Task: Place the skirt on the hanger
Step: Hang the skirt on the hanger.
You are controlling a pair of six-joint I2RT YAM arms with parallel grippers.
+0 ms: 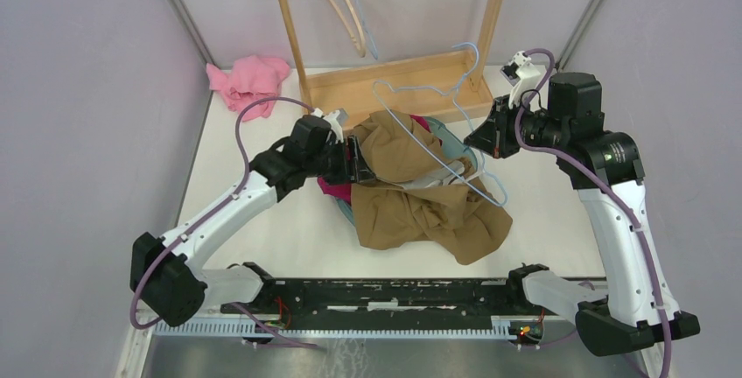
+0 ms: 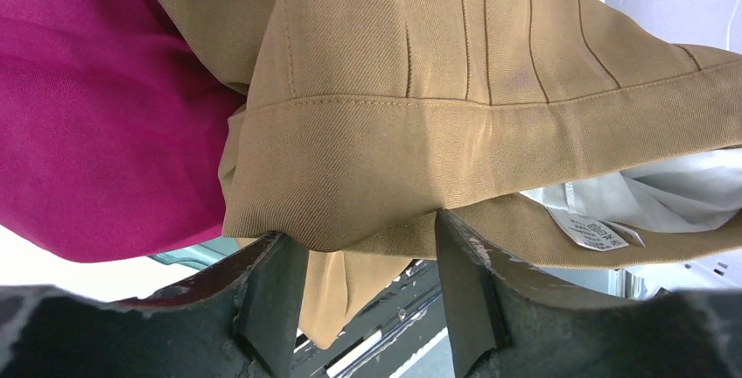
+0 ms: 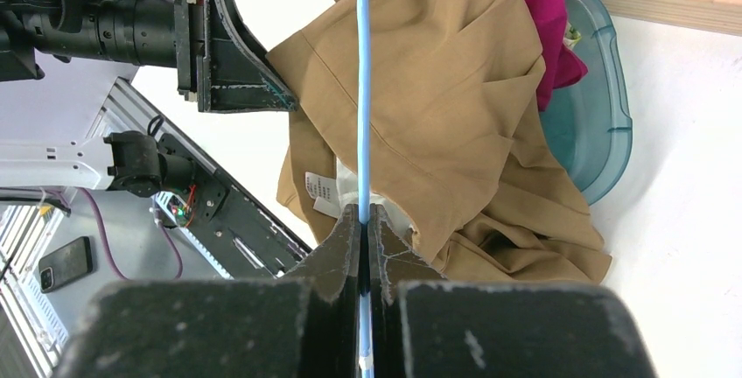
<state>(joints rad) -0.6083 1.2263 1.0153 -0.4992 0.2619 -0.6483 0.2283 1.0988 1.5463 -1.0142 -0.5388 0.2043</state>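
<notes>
The left hand (image 2: 363,238) stands open at the waistband of the tan skirt (image 2: 437,133), its two fingers (image 2: 271,299) spread with the folded hem dipping between their tips. The cloth hangs at the fingertips and is not pinched.

The risk begins there. With nothing clamping the waistband, the skirt's weight could pull it down onto the heap beneath the hand and off the wire. The right hand (image 3: 362,212) is closed tight on the thin blue hanger (image 3: 362,89), which runs straight out ahead of its fingertips and across the skirt. So narrow a grip on round wire could let the hanger swivel under any load, tipping the skirt off one shoulder.

Whether the wire passes inside the waistband or merely lies over it cannot be told from these views. A magenta garment (image 2: 105,115) sits against the skirt just beside the left hand's fingers and could be dragged along if the hand closes again without care. The skirt's white label (image 2: 599,231) shows past the other finger.

Most of the skirt lies bunched on the counter (image 1: 289,229) between the two hands, part of it over a teal basin (image 3: 604,124) — the hanging looks only partly done.
</notes>
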